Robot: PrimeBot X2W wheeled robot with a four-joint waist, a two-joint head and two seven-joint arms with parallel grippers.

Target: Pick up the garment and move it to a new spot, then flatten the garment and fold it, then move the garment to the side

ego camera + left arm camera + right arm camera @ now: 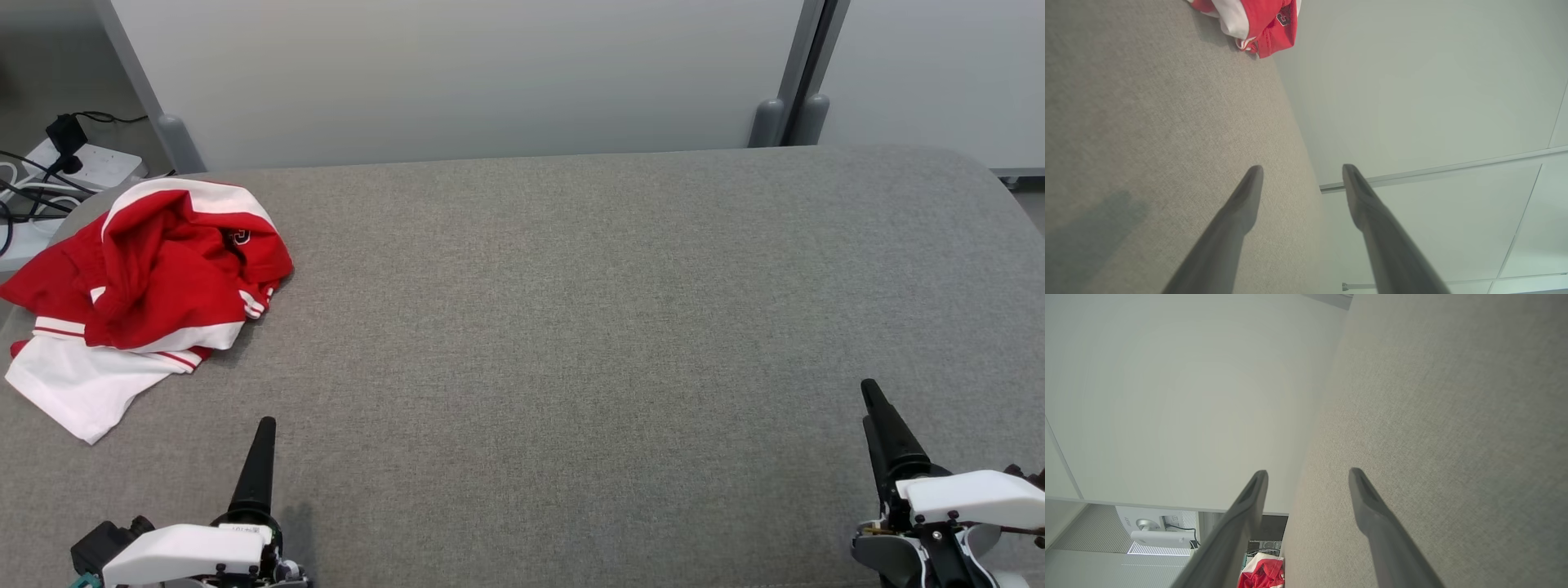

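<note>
Our left gripper and right gripper both stand with jaws spread wide, holding nothing, at the bottom corners of the head view. We see the garment, red and white, crumpled at the upper left on a grey fabric surface. Pale panels rise behind it. Beyond the garment, at the far upper left, a power strip lies with dark cables.
</note>
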